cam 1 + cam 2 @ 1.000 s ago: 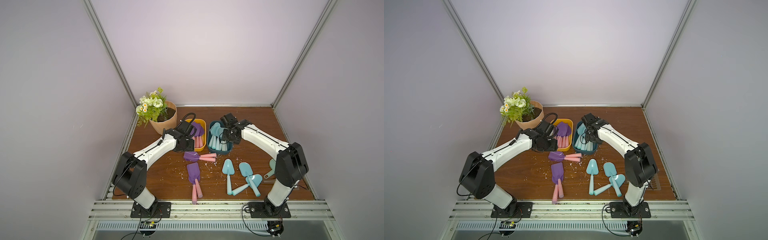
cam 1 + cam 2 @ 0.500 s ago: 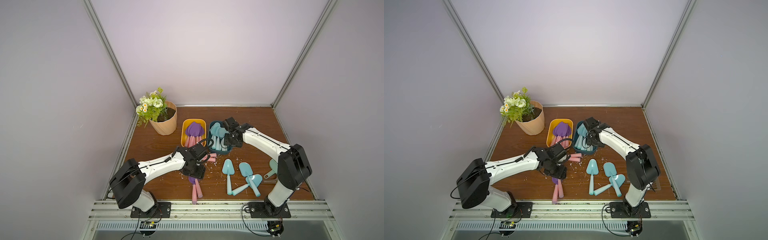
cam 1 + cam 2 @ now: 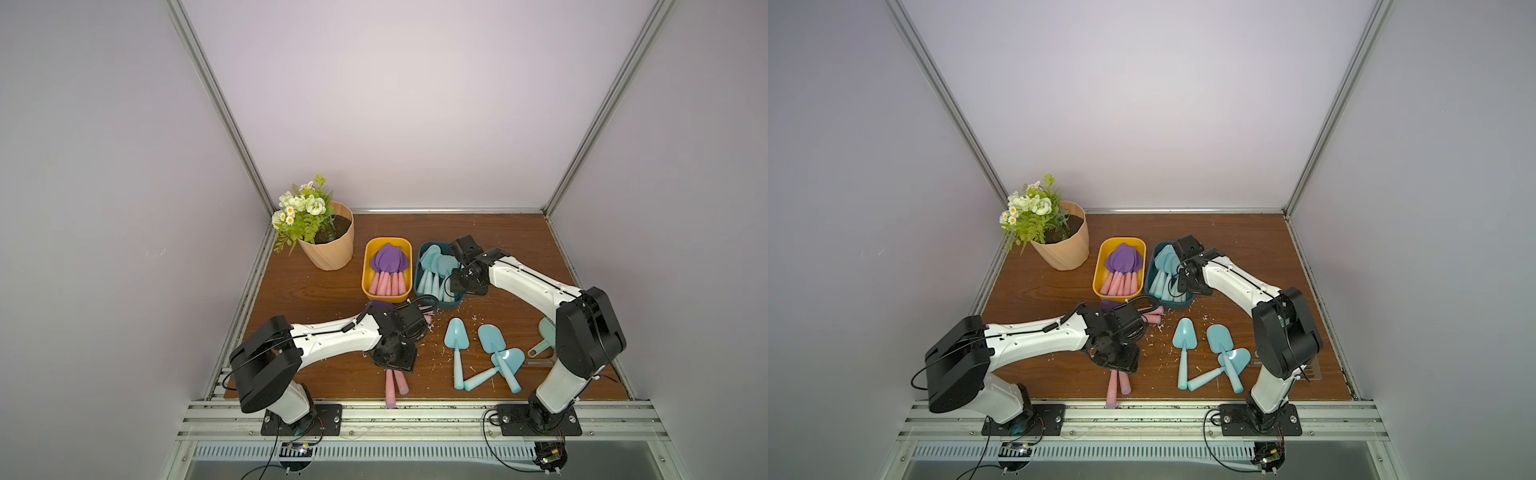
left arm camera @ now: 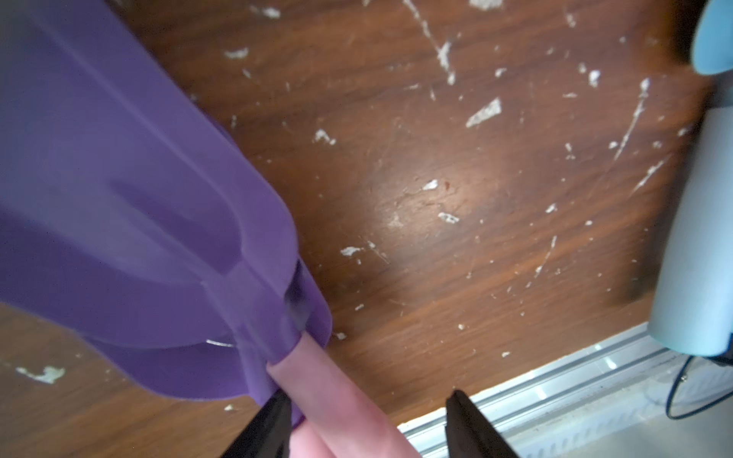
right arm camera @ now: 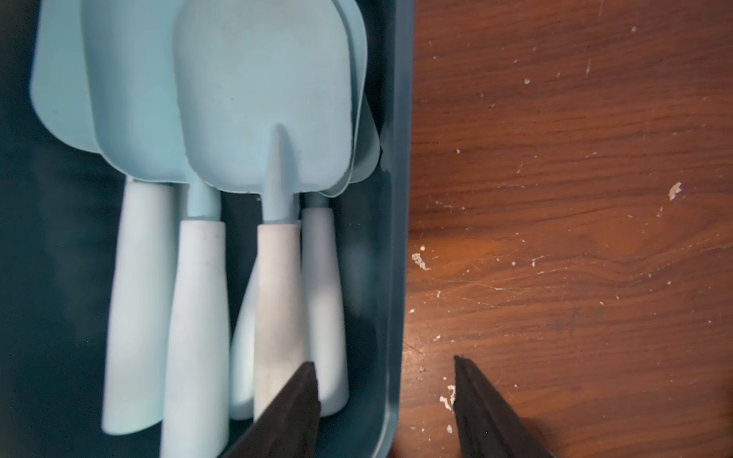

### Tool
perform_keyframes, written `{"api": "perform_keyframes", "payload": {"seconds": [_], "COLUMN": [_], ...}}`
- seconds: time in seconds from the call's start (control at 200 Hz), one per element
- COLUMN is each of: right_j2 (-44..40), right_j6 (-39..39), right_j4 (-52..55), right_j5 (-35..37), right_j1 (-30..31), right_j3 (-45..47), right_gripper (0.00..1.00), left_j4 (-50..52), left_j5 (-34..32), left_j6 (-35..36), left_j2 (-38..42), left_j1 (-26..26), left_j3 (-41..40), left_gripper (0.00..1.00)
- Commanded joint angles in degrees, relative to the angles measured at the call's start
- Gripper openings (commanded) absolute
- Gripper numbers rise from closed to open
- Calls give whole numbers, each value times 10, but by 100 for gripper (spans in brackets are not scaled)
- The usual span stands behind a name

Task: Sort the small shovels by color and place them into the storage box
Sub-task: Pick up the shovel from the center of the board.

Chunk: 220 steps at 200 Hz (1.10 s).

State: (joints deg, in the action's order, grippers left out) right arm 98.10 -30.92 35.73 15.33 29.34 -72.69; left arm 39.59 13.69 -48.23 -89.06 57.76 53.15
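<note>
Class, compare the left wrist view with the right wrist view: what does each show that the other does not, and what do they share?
Only the left wrist view: stacked purple shovels with pink handles, and a metal rail. Only the right wrist view: the dark teal box, with light blue shovels packed inside. Both: the white-flecked brown table and parted dark tips, of the left end effector and the right end effector.

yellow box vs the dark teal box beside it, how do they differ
The yellow box holds purple shovels with pink handles; the dark teal box holds light blue shovels. The open right gripper hangs over the dark teal box's side wall; no gripper is at the yellow box. Shared: both are open, round-cornered boxes, side by side, with the shovel blades at the far end.
</note>
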Motion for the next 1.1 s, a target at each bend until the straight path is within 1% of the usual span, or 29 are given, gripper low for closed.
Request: {"api": "perform_keyframes", "payload": {"seconds": [0.0,0.125,0.29,0.37,0.44,0.475,0.54,0.6,0.695,0.761,0.856,1.026,1.096], "right_j2": [-34,-37,-46,-48,-53,-53,-56,-55,-53,-52,-51,-58,-65], "right_j6": [18,21,25,26,24,24,20,15,7,2,-4,-22,-33], "right_j4": [-3,-8,-8,-8,-8,-10,-11,-13,-13,-14,-13,-11,-14], "right_j5": [-12,-19,-21,-21,-21,-21,-23,-27,-31,-31,-27,-14,-6], "right_j1": [-7,-13,-20,-24,-27,-28,-29,-29,-29,-29,-30,-30,-30], "right_j3": [8,17,18,18,18,19,21,25,25,26,24,22,27], "right_gripper": [59,58,58,58,58,58,58,58,58,58,58,58,58], "left_j4": [-1,-7,-8,-7,-7,-7,-3,6,27,53,75,99,105], "left_j5": [-8,-15,-22,-25,-30,-33,-40,-52,-77,-96,-94,-81,-84], "left_j6": [-41,-44,-19,-5,2,6,16,27,49,70,92,100,101], "left_j2": [-3,-14,-53,-72,-80,-81,-75,-66,-58,-62,-63,-39,-33], "left_j1": [5,5,4,2,-5,-11,-29,-50,-72,-74,-73,-75,-86], "left_j3": [-17,-20,-4,0,0,2,7,16,52,94,143,208,234], "left_gripper": [59,54,46,37,24,19,13,10,1,1,1,1,1]}}
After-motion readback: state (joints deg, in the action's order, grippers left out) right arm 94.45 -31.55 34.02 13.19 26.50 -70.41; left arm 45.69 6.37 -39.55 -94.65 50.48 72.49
